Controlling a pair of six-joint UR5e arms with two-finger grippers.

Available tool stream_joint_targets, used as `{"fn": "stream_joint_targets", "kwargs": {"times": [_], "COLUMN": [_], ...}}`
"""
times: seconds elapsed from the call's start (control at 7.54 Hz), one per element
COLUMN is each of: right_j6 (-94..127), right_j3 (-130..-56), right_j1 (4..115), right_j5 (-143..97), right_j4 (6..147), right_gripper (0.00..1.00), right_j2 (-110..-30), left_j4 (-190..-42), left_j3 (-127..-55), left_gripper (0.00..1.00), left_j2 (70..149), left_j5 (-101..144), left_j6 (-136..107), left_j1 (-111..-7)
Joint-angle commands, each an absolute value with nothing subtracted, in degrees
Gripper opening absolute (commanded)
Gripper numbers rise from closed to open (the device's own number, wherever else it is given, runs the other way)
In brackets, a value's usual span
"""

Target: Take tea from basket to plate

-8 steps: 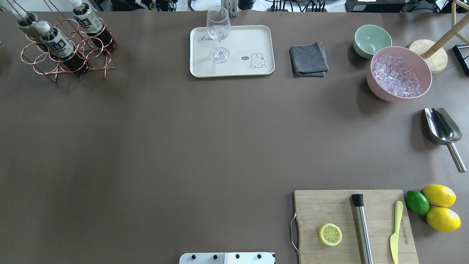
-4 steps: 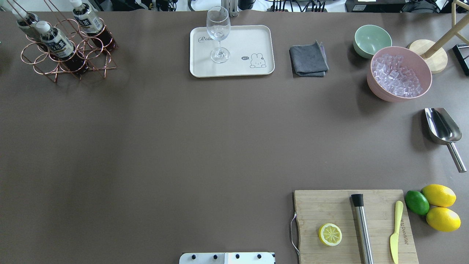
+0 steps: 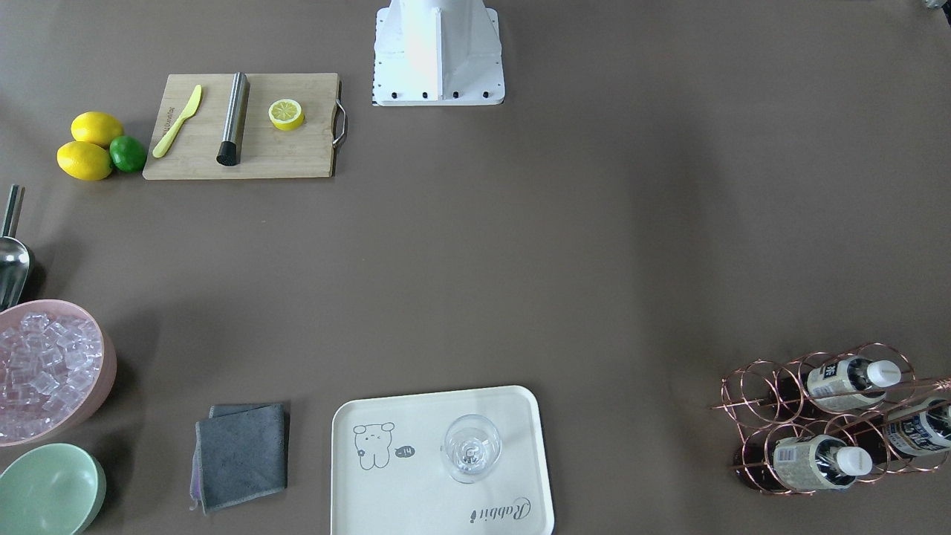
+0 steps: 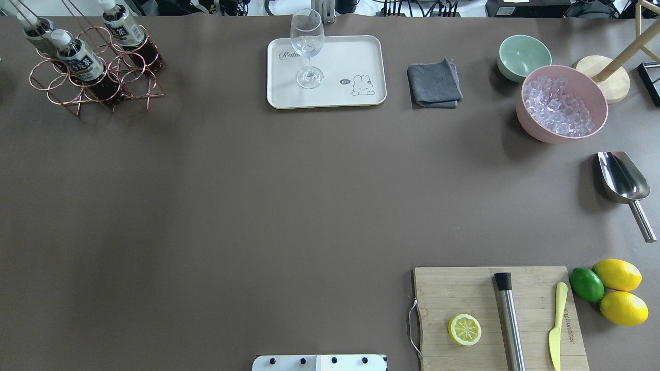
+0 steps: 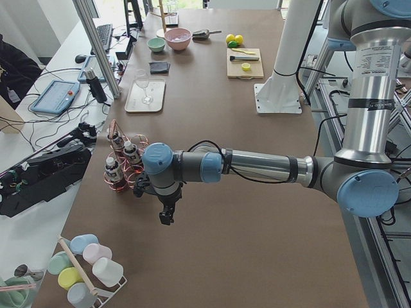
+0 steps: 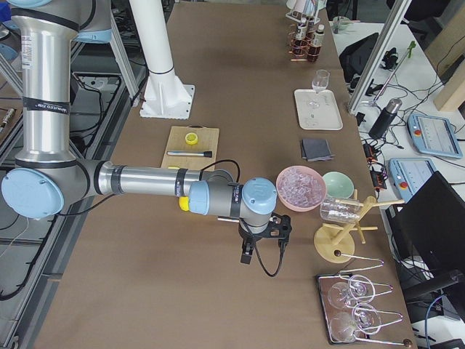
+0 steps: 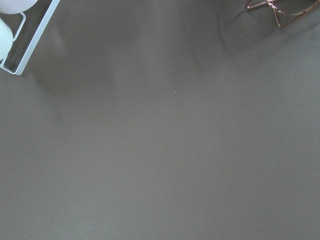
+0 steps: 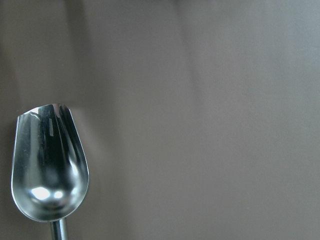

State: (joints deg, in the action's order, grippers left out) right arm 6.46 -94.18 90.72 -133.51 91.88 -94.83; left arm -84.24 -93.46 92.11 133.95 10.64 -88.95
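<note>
Three small bottles of dark tea with white caps stand in the rose-gold wire basket (image 4: 139, 85) at the far left corner. Two carry pale beige labels (image 4: 77, 54) (image 4: 124, 30); the third (image 3: 917, 429) has a blue-and-white label. The cream plate (image 4: 340, 98) with the cartoon drawing lies at the far middle, at the bottom middle in the front view (image 3: 416, 490). My left gripper (image 5: 166, 217) hangs over bare table just short of the basket (image 5: 122, 170). My right gripper (image 6: 247, 254) hangs near the pink bowl. I cannot tell whether either is open or shut.
A wine glass (image 4: 308, 46) stands on the plate's left part. A grey cloth (image 4: 434, 84), mint bowl (image 4: 523, 54), pink ice bowl (image 4: 562, 103) and steel scoop (image 4: 621, 178) lie at the right. A cutting board (image 4: 464, 288) with lemon half, muddler and knife sits near right.
</note>
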Motion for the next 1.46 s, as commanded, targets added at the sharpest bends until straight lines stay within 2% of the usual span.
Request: {"fn": "stream_joint_targets", "kwargs": {"times": [0.0, 1.06, 1.33], "right_j6": [6.5, 6.59, 6.59], "right_j3": [-94.22, -94.31, -94.31], "right_j1": [90.7, 90.79, 90.79], "right_j5": [-133.51, -133.59, -133.59], "right_j4": [91.85, 91.85, 91.93], "right_gripper": [1.0, 1.0, 1.0], "right_j2": [-94.83, -94.92, -94.92], "left_j4": [-84.2, -84.2, -84.37], "left_j3": [-93.52, -93.6, -93.6], "left_gripper": [0.98, 0.98, 0.98], "left_j2": [92.11, 92.37, 94.55], "left_j5": [133.95, 133.86, 133.94], "left_j6": [10.55, 10.63, 10.72], "left_j1": [-88.95, -88.95, -88.86]}}
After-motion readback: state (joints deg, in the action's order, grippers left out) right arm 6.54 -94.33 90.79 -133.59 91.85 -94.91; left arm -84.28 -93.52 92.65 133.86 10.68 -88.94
